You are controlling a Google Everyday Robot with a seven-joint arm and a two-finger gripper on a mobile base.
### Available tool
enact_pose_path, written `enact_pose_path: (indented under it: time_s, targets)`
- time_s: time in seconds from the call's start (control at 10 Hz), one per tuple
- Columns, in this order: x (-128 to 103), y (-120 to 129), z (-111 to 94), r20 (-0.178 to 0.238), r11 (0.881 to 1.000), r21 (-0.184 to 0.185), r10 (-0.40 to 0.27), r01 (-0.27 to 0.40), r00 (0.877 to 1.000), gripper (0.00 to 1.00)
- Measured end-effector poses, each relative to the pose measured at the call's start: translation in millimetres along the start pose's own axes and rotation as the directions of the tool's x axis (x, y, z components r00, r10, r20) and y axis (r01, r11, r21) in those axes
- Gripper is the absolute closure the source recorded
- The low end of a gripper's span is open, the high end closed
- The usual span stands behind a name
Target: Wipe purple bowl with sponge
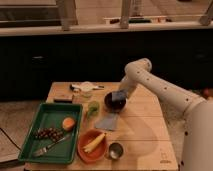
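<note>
The purple bowl [114, 103] is small, round, deep and dark, with a glossy surface. It stands upright on the bench [145, 131], a little behind the middle of the top. The sponge [118, 96] is a small pale blue-grey block, much smaller than the bowl. It sits at the bowl's upper rim, over its back right part. The gripper [121, 93] is right at the sponge, reaching down to the bowl from behind and to the right.
</note>
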Motion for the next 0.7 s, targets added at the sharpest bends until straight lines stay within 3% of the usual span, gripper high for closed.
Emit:
enact_pose_path:
  time_s: [0.2,0.4,0.7]
  targets:
    - [-19.0,-10.1,0.1,0.031,0.998,0.01,-0.062,0.061,0.998,1.0]
    - [-32.9,-0.5,-4.9,0.054,0.994,0.004,-0.107,0.107,0.993,1.0]
    - [-23.4,27.4,-15.5,0.056,0.994,-0.018,-0.102,0.103,0.993,1.0]
